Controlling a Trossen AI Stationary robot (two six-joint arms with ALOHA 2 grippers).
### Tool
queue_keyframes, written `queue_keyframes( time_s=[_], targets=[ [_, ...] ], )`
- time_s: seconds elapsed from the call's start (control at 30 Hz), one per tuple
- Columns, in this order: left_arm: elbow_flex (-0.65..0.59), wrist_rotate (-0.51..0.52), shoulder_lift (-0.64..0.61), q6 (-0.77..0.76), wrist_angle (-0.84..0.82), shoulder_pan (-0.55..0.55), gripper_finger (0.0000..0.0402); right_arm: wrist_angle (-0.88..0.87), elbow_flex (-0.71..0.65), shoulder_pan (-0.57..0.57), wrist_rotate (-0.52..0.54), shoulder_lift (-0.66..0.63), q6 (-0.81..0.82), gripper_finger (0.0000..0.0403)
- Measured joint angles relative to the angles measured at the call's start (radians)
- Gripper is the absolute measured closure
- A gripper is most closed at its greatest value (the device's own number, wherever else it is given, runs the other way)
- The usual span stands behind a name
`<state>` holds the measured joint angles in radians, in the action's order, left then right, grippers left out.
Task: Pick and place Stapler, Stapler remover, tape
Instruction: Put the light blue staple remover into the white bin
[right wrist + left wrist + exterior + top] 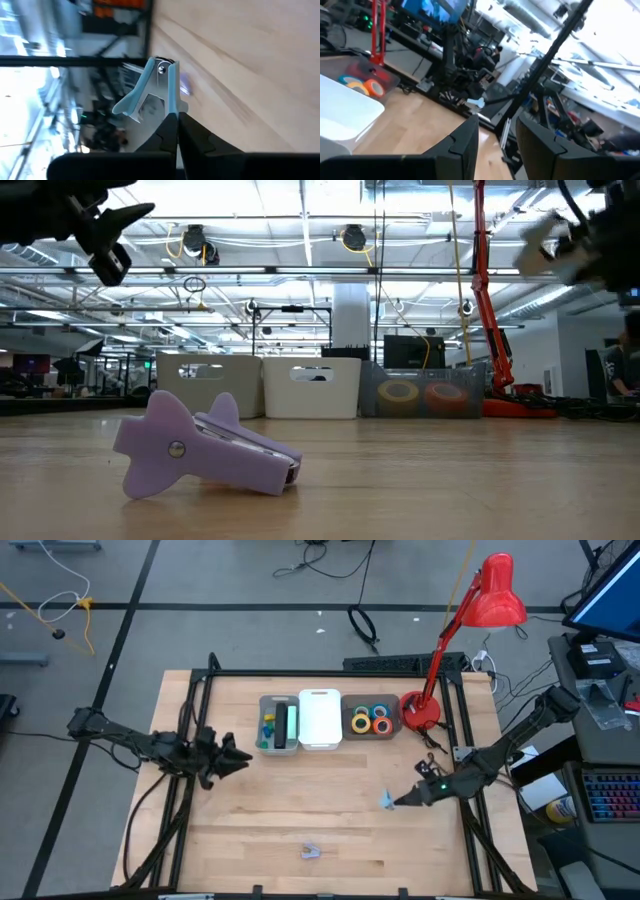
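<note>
Four tape rolls point(372, 720), two staple removers point(312, 852), three bins point(319, 720).

Grey floor point(250, 620) with trailing cables (black and white), red desk lamp point(497, 595), ceiling strip lights point(300, 275) overhead

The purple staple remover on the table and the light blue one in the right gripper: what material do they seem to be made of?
The purple staple remover looks like matte moulded plastic: even colour, soft rounded wings, with a small metal-looking rivet. The light blue staple remover, held in the shut right gripper, seems to have plastic wings over shiny metal jaws and a bright rivet.
</note>
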<state>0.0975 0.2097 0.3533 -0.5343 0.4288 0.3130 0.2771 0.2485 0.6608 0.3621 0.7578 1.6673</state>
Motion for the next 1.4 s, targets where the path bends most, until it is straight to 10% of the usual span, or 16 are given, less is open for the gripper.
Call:
queue_keyframes(
  time_s=[0.87, 1.4],
  targets=[
    [0.022, 0.139, 0.322, -0.157, 0.33, 0.0, 0.027, 0.85, 0.001, -0.232, 0.058, 0.337, -0.588, 0.0403],
    [0.334, 0.098, 0.659, 0.018, 0.335, 0.0, 0.027, 0.888, 0.246, -0.299, -0.026, 0.537, -0.926, 0.0403]
  ],
)
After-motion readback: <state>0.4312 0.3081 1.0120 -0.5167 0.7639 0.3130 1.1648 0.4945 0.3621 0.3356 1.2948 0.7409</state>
